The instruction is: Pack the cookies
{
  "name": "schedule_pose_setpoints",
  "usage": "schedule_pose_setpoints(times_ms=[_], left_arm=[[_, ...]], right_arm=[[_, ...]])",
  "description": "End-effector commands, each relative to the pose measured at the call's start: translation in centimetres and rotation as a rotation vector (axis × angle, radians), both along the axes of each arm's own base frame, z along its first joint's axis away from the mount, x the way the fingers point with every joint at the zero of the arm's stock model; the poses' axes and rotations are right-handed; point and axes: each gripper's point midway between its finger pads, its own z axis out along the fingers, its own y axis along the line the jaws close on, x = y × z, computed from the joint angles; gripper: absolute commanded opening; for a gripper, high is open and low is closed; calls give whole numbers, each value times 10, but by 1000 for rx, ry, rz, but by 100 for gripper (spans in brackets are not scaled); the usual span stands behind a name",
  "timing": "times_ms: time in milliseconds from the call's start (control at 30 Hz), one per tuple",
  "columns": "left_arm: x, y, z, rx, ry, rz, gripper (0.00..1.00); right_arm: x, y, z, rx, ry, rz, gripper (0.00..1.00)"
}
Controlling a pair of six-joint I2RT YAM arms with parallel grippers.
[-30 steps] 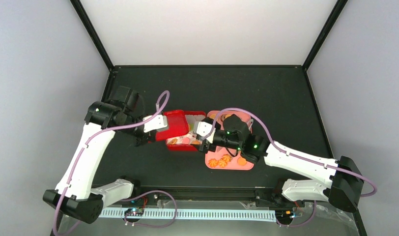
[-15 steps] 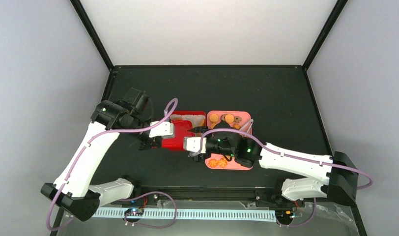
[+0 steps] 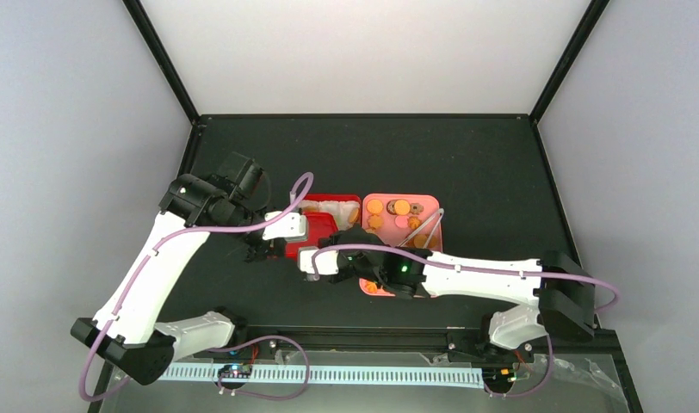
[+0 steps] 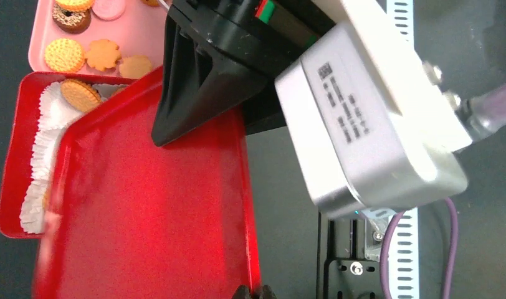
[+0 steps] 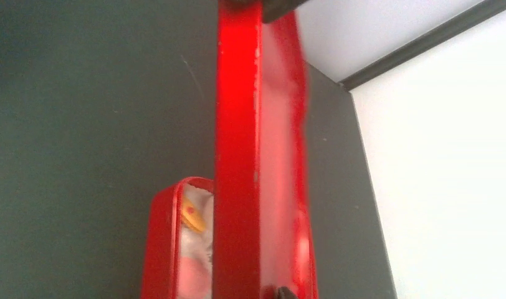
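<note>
The cookies (image 3: 387, 207) lie on a pink tray (image 3: 432, 203); the left wrist view shows some of the cookies (image 4: 63, 55) there, and one cookie (image 4: 79, 93) in a red box (image 4: 10, 156) lined with white paper cups. A red lid (image 3: 317, 229) hangs tilted over the box (image 3: 329, 196). My left gripper (image 3: 277, 243) is shut on the lid's rim (image 4: 253, 291). From the right, my right gripper (image 3: 312, 255) is shut on the lid (image 5: 238, 156), its fingers (image 4: 194, 99) lying over one corner. Beside the lid the right wrist view shows the box (image 5: 157, 249) and a cookie (image 5: 193, 215).
The pink tray (image 4: 144, 31) stands directly right of the red box, and my right forearm crosses its near part. Black table all around, with walls at the back and sides. A white perforated rail (image 3: 346, 375) runs along the near edge.
My right arm has swung left from over the pink tray to the lid, and its jaws have closed on it. The left gripper has kept its hold and shifted the lid slightly.
</note>
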Motion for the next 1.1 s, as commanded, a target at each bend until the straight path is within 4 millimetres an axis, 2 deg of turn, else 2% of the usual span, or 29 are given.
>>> schedule_pose_setpoints(times_ms=[0,167,200,300,333,400,500,600,733,833,933,1000,1067], left_arm=[[-1,-2,11,-18,-28,-18,2],[6,0,8,3,-53,4,2],[13,2,7,18,-74,30,7],[52,15,5,112,-191,173,50],[70,21,9,137,-248,251,57],[116,36,32,140,-428,433,73],[155,63,74,65,-573,658,97],[178,94,112,-53,-572,856,99],[196,122,129,-185,-488,1007,99],[208,141,119,-238,-421,1076,99],[210,148,102,-258,-356,1104,99],[208,142,88,-265,-307,1069,99],[198,127,72,-273,-236,980,99]], right_arm=[[21,5,28,54,-90,-129,12],[26,7,38,93,-101,-166,1],[26,7,39,100,-103,-170,1],[32,3,41,116,-128,-205,1],[35,2,42,121,-142,-221,1],[41,-3,46,137,-168,-264,1],[48,-7,53,178,-162,-310,1],[57,-16,61,245,-69,-367,1],[71,-31,69,337,90,-437,1],[72,-39,78,416,241,-467,1],[78,-47,90,507,430,-498,1],[83,-53,102,583,588,-491,1],[80,-56,113,660,779,-430,1]])
